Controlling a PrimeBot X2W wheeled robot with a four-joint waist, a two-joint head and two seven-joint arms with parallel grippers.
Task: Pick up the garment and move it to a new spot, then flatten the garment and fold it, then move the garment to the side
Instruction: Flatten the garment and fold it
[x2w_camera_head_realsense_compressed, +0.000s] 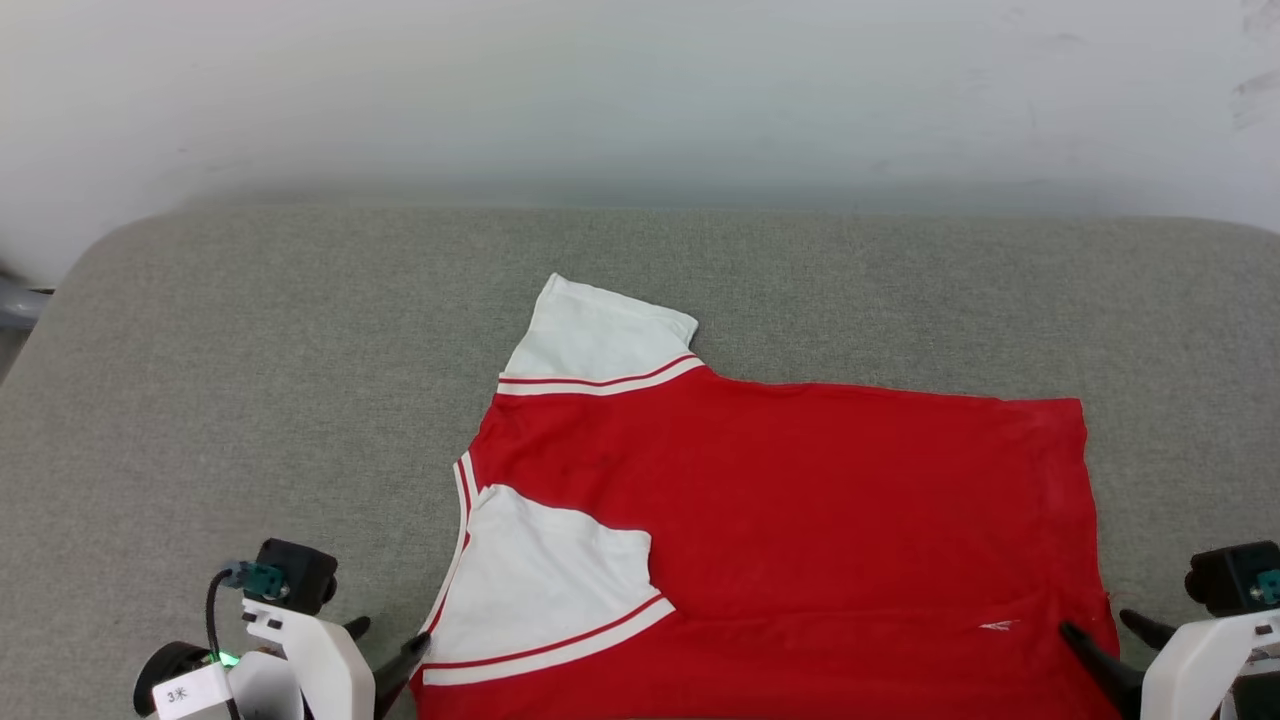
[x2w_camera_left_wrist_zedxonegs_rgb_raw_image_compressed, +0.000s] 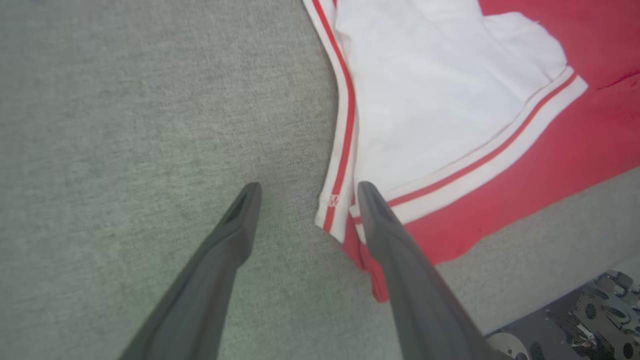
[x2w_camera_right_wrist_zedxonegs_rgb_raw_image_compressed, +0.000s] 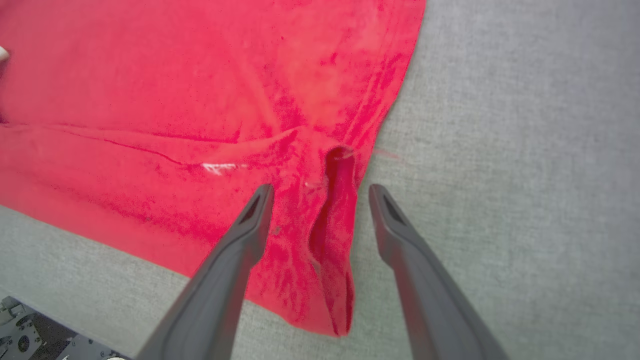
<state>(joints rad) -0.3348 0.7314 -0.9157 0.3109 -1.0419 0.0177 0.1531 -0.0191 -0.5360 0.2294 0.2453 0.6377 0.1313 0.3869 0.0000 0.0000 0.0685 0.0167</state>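
Note:
The garment (x2w_camera_head_realsense_compressed: 780, 500), a red T-shirt with white striped-trim sleeves, lies spread on the grey cushion, its near sleeve (x2w_camera_head_realsense_compressed: 540, 590) folded in over the body; the lettering is hidden. My left gripper (x2w_camera_head_realsense_compressed: 388, 640) is open at the lower left, its fingers straddling the striped corner of that sleeve (x2w_camera_left_wrist_zedxonegs_rgb_raw_image_compressed: 336, 210). At the lower right my right gripper (x2w_camera_head_realsense_compressed: 1105, 630) is open too, and a raised fold at the garment's (x2w_camera_right_wrist_zedxonegs_rgb_raw_image_compressed: 250, 90) hem corner (x2w_camera_right_wrist_zedxonegs_rgb_raw_image_compressed: 335, 225) sits between its fingers.
The grey cushion surface (x2w_camera_head_realsense_compressed: 250, 350) stretches wide to the left and behind the shirt, up to a pale wall (x2w_camera_head_realsense_compressed: 640, 90). Its near edge (x2w_camera_left_wrist_zedxonegs_rgb_raw_image_compressed: 550, 280) drops off just below the shirt, with dark robot base parts (x2w_camera_left_wrist_zedxonegs_rgb_raw_image_compressed: 600, 310) beyond.

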